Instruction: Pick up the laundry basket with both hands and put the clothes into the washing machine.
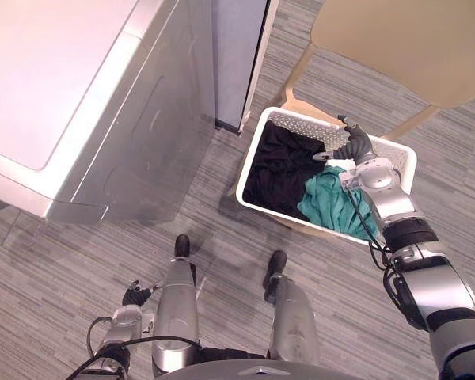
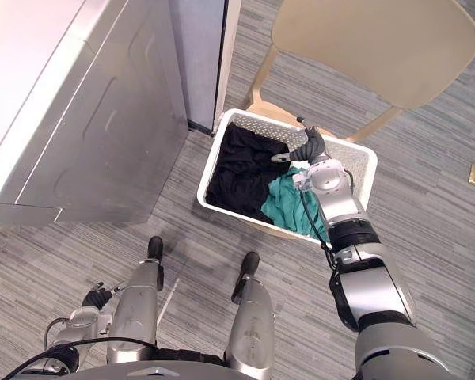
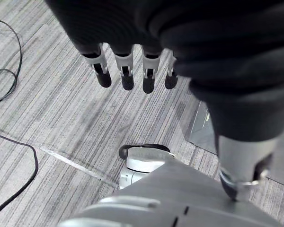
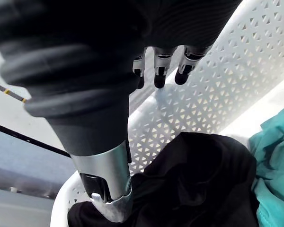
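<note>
Grip matters: both hands should hook opposite sides of the stiff rim and lift level. The white perforated laundry basket (image 1: 301, 123) sits right of the washing machine (image 1: 87, 95), holding limp black cloth (image 1: 277, 162) and teal cloth (image 1: 328, 202). The right hand (image 1: 355, 145) hovers at its far wall with loose, empty fingers. The left hand (image 3: 126, 66) hangs low, fingers relaxed.

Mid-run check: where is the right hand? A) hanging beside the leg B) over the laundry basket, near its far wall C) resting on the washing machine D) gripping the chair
B: the right hand reaches over the laundry basket, fingers straight by its perforated far wall, above the black garment.
</note>
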You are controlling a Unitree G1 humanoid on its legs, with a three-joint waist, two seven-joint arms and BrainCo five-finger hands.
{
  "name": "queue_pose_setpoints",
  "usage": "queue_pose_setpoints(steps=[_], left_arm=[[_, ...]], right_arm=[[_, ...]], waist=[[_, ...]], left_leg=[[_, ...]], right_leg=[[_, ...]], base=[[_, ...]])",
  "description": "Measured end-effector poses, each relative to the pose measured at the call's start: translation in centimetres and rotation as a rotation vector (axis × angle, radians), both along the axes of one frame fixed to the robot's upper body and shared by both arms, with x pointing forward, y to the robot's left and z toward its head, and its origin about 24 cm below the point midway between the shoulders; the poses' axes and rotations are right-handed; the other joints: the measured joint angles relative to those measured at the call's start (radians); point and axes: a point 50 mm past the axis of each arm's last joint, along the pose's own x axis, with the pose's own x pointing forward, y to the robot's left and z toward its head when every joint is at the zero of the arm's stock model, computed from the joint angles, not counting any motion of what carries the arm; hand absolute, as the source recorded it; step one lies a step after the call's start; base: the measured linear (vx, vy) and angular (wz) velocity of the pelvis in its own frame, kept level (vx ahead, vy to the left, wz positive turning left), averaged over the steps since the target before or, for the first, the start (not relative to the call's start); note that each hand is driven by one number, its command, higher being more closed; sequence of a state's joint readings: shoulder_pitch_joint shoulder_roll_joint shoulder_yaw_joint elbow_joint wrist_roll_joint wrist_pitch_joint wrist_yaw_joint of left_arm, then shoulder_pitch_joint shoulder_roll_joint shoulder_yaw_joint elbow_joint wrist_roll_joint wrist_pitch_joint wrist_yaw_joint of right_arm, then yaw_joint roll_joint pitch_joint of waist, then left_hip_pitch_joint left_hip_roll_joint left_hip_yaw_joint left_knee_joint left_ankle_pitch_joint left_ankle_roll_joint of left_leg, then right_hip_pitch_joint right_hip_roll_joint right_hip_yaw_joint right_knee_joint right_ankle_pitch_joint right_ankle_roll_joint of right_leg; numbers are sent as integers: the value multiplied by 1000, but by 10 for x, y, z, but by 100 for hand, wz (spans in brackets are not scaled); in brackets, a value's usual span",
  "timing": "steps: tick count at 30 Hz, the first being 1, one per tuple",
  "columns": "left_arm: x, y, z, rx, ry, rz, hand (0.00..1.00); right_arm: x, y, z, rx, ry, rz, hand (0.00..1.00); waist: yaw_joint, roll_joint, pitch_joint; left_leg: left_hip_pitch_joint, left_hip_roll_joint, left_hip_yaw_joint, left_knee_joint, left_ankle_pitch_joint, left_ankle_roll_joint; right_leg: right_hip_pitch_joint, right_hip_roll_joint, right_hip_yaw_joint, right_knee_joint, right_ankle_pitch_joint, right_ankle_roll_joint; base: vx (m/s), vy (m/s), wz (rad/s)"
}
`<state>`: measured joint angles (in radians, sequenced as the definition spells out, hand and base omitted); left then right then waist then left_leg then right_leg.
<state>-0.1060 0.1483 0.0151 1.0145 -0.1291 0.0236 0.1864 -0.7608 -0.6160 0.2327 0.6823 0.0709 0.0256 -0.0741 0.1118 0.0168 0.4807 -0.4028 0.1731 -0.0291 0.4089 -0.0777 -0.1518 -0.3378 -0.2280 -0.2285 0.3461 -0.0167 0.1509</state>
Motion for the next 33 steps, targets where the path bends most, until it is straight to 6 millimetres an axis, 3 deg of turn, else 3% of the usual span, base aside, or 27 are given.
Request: queue_pose_setpoints(steps=[5,11,18,33], left_arm=[[-1,0,-1,6,6,11,0],[-4,0,-2,15,19,23,0],[-4,1,-2,21,24,19,0],[-4,2,-2,19,19,28,0]], right_arm=[[1,23,-4,40,-13,63,0],[-4,38,3,47,-67,125,0],[-4,53,-7,44,-38,177,0],[0,63,-19,-21,20,193,0]], waist=[[0,0,0],[7,-2,1],[5,-6,4],[27,-23,12]], left_leg=[[-14,0,-3,7,0,1],[-14,1,-4,8,0,1],[-14,1,-4,8,0,1],[-68,0,-33,24,1,1]], right_leg=[[-13,0,0,7,1,-2],[-12,0,-1,7,1,-2],[-12,0,-1,8,1,-2],[-31,2,-31,1,5,-4]], base=[[0,0,0],[0,0,0],[0,0,0],[-1,3,4]])
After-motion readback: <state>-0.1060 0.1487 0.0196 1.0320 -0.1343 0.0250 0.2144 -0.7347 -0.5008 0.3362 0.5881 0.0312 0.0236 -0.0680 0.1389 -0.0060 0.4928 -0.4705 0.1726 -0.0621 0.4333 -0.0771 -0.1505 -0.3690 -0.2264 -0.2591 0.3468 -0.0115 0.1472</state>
